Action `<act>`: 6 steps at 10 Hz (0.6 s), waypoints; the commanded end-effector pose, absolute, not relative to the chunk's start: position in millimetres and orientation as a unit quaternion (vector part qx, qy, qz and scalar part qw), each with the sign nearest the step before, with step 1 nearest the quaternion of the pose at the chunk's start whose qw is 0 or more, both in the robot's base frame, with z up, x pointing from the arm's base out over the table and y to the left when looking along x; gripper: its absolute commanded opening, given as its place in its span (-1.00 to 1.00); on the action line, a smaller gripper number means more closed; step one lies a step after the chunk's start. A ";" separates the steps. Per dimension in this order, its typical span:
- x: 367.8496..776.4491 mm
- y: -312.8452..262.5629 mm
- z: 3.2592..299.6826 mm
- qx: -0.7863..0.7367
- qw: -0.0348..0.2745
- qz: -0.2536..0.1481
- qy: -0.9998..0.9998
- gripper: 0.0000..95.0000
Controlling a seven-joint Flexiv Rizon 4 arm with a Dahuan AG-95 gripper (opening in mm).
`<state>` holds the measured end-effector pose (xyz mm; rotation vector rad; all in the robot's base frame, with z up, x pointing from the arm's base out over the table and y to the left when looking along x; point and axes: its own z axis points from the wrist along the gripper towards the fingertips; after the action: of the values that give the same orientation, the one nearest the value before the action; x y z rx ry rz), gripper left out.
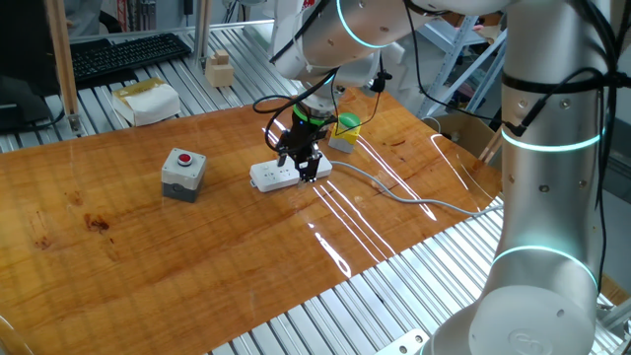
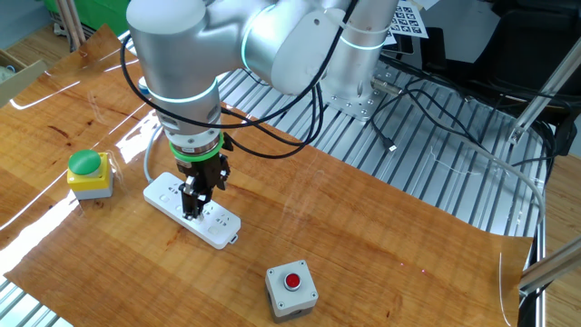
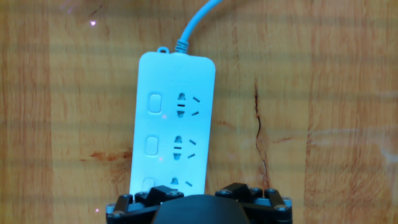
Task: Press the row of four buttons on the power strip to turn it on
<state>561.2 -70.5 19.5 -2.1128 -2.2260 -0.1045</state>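
The power strip (image 1: 286, 175) lies flat near the middle of the wooden bench (image 1: 148, 256). It is long and white, and its cable (image 1: 394, 192) runs off one end and curls away across the wood. In the hand view the strip points up the picture, with the cable end at the top. The row of four buttons (image 3: 152, 146) runs along the left side of its top face, each button next to a socket. Only three buttons show there; the rest of the row is hidden under the hand.

The pincer (image 2: 192, 207) points straight down over the strip, at the part away from the cable end in the hand view. In the other fixed view its dark fingers reach down to the strip's top face, but whether they touch it cannot be told. The fingers are well open. The pincer does not seem to hold anything.

A grey box with a red button (image 1: 183, 173) sits on the bench, well apart from the strip. A yellow box with a green button (image 2: 89, 173) sits near the strip's cable end. A keyboard (image 1: 128, 54) lies off the bench, in the background.
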 end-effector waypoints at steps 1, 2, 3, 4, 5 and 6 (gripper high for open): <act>560.1 -70.5 16.8 -0.688 0.044 -0.045 -0.723 0.60; 560.6 -70.0 12.2 -0.688 0.046 -0.054 -0.722 0.60; 561.2 -69.9 6.1 -0.686 0.045 -0.054 -0.724 0.60; 559.4 -70.0 -1.1 -0.683 0.040 -0.056 -0.727 0.60; 558.1 -69.6 -4.0 -0.684 0.037 -0.057 -0.727 0.60; 557.5 -69.3 -4.8 -0.687 0.034 -0.063 -0.723 0.60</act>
<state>557.3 -70.9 9.8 -2.1160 -2.2361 -0.1856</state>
